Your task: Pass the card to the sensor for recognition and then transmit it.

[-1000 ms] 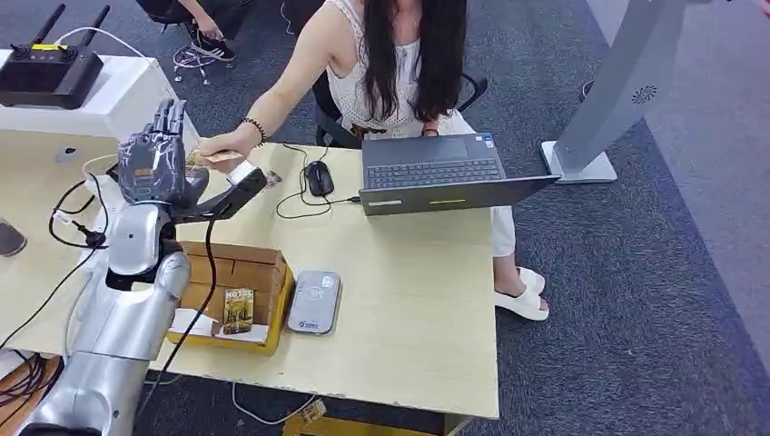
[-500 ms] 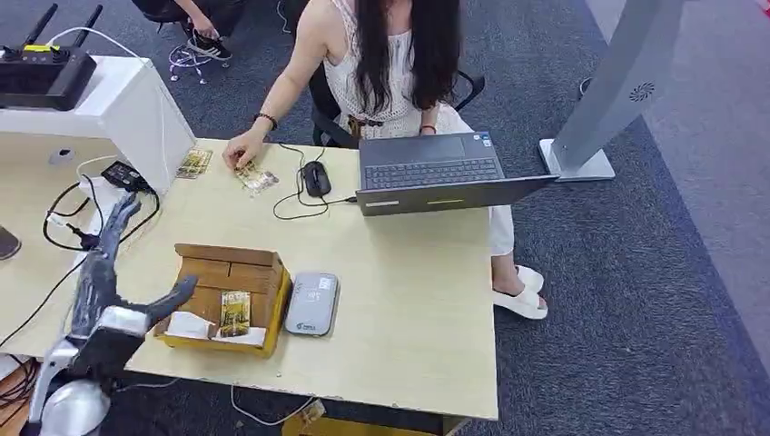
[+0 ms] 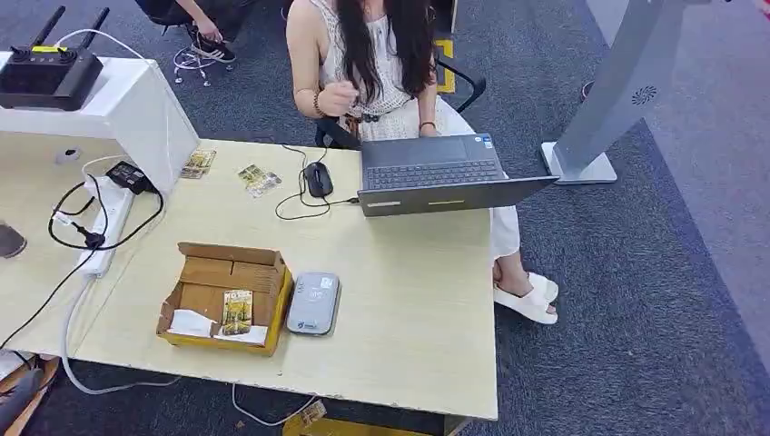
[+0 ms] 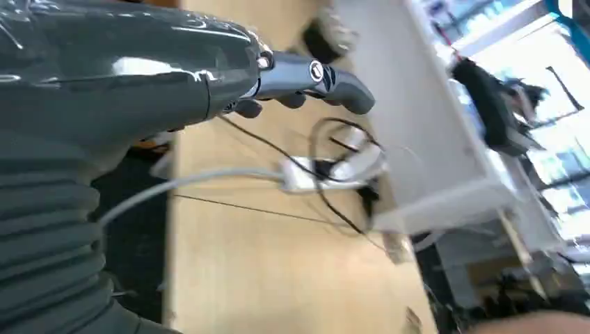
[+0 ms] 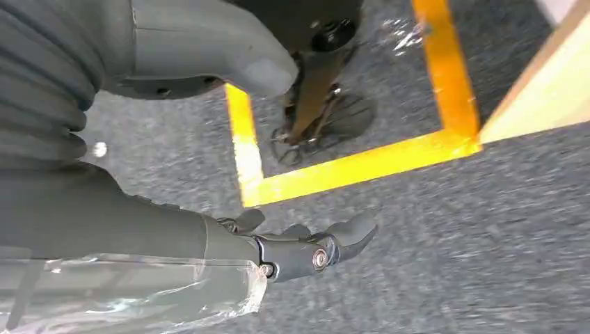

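A yellow card (image 3: 237, 311) lies in the open cardboard box (image 3: 207, 272) near the table's front edge. The grey card sensor (image 3: 314, 302) lies flat just right of the box. Two more cards (image 3: 197, 163) (image 3: 260, 179) rest on the far side of the table, close to the seated person (image 3: 372, 64). My left hand (image 4: 292, 80) hangs off the table's front edge with its fingers loosely apart and nothing in it. My right hand (image 5: 306, 254) hangs over the carpet, also holding nothing.
A laptop (image 3: 436, 173) and a mouse (image 3: 318, 179) stand in front of the person. A white power strip (image 3: 102, 227) with black cables lies at the table's left. A white stand (image 3: 118, 109) carries a remote controller. A grey pillar (image 3: 626, 82) rises at the right.
My left arm dropped from beside the person's hand down past the table's front edge. The person laid the card on the far side of the table and drew the hand back to the chest.
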